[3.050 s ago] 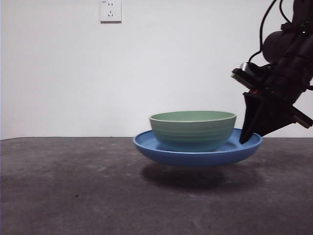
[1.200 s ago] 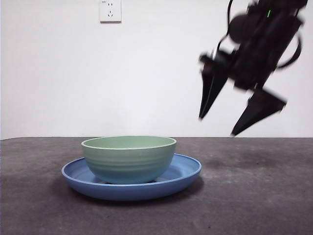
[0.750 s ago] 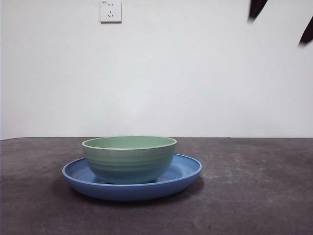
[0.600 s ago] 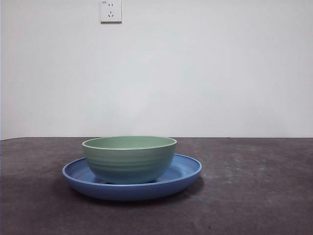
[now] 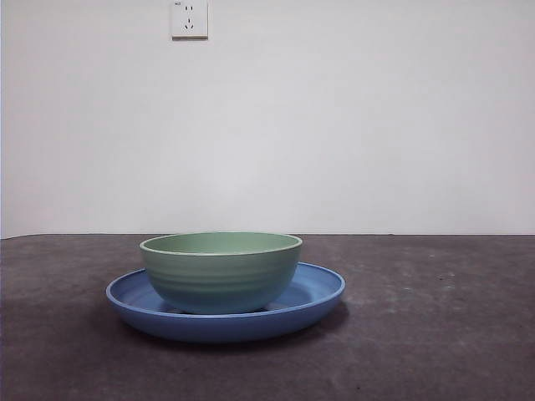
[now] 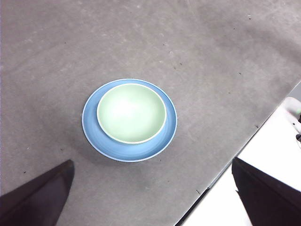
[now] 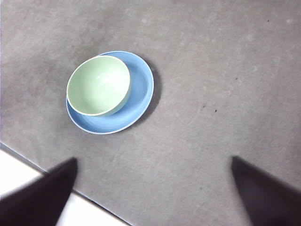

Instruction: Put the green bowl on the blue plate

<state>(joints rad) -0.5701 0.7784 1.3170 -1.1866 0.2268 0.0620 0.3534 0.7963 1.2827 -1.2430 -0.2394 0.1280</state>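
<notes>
On grey table [image 5: 435,334], white wall w/ socket [image 5: 189,18] behind; both grippers wide open, empty.

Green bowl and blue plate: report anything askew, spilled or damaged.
Nothing stands out. The green bowl sits upright and empty in the blue plate, set off-centre toward one side but inside the rim. No chips or spills show. Both hands are high above, open.
</notes>
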